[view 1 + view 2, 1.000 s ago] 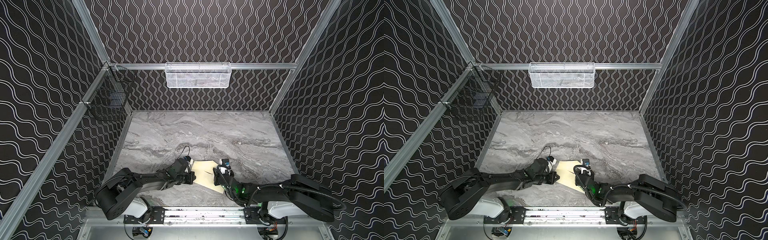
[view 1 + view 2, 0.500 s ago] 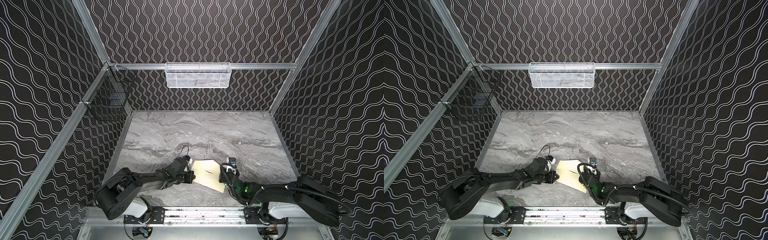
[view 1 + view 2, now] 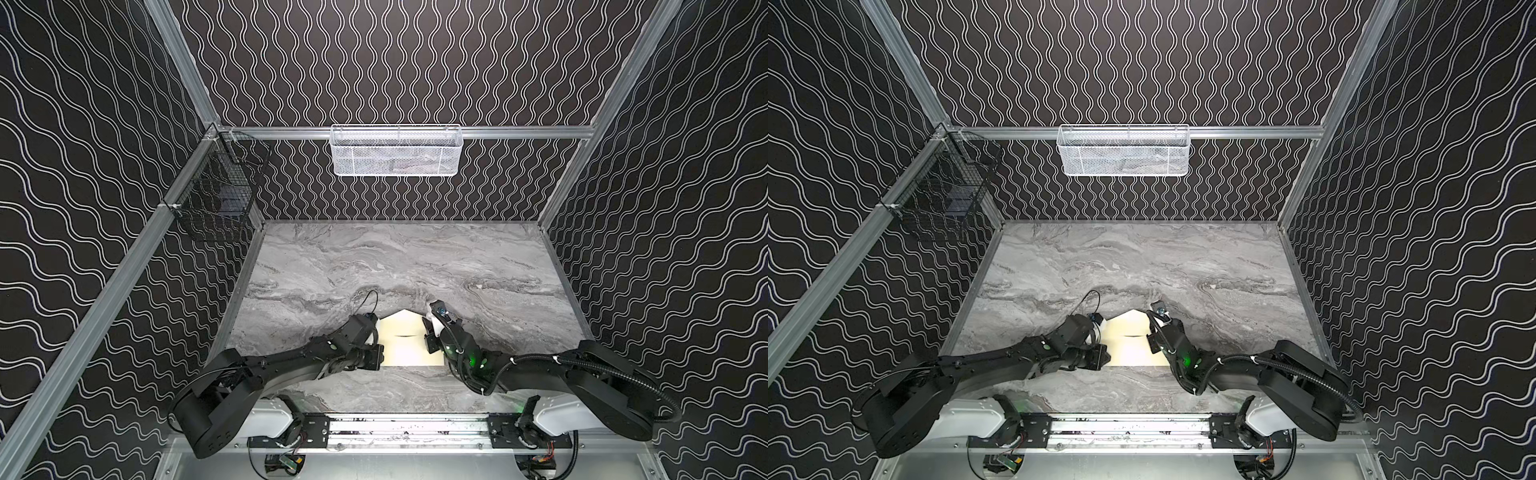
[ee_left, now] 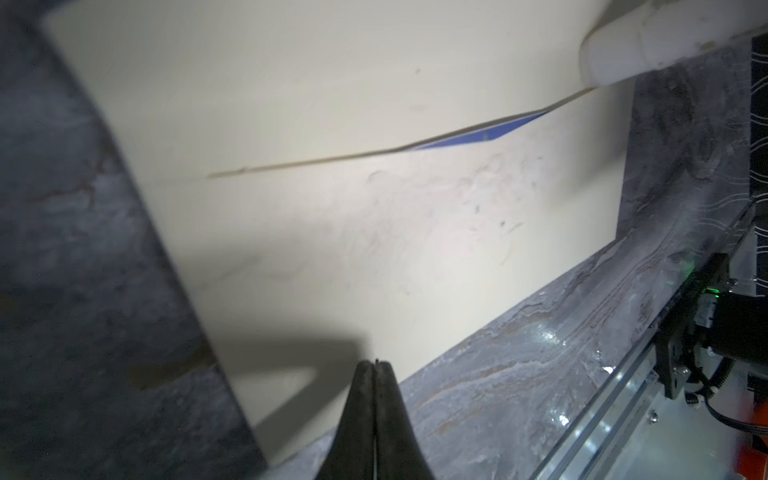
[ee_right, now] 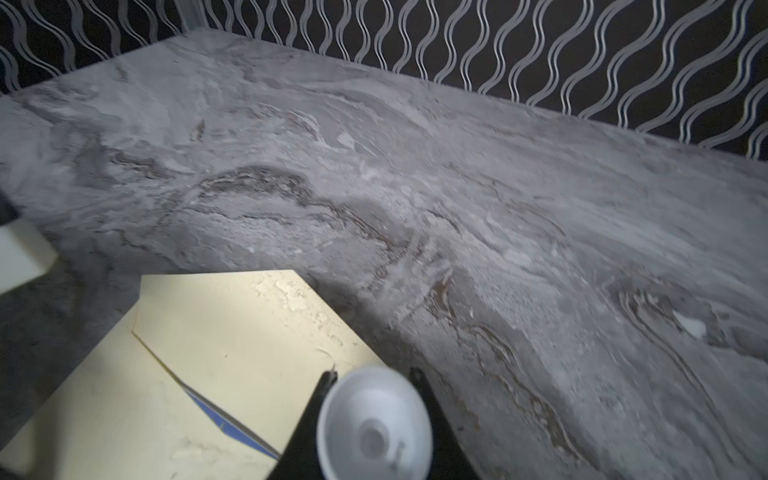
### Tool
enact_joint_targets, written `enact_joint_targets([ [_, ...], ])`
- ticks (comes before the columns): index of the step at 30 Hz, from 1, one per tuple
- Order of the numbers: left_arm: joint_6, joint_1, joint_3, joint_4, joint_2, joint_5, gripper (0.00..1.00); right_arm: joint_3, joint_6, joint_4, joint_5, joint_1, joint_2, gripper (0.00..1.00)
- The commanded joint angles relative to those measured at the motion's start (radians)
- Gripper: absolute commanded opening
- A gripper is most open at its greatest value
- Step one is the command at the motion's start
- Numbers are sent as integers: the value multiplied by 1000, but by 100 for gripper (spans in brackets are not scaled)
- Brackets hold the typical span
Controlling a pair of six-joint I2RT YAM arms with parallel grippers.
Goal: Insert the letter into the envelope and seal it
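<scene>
Cream envelope (image 3: 405,347) on a grey marble-patterned table (image 3: 415,266) veined in darker grey and brown. The letter (image 4: 478,136) shows only as a dark blue strip. A white cylinder (image 5: 374,428). Black walls (image 3: 395,62) carry white wavy double lines. A white mesh basket (image 3: 396,151) and a black wire basket (image 3: 212,195) hang from a silver rail (image 3: 519,132).

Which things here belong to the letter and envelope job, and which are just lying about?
Job: envelope; letter, blue edge showing at its opening; white cylinder in the right claw, probably for sealing.
Lying about: white mesh basket; black wire basket.
</scene>
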Motion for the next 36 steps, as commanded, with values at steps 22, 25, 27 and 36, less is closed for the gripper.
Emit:
enact_joint_targets([
  [22,3,3,-72,2,7,-50,8,35,70,105,-106,111,104,0],
  [25,-12,4,-73,-15,9,-62,8,12,101,104,-70,110,136,0],
  [27,-24,9,-72,-35,10,-76,7,-6,110,97,-32,108,146,0],
  [36,-41,36,-68,-52,52,-76,5,-85,172,57,85,9,107,0],
])
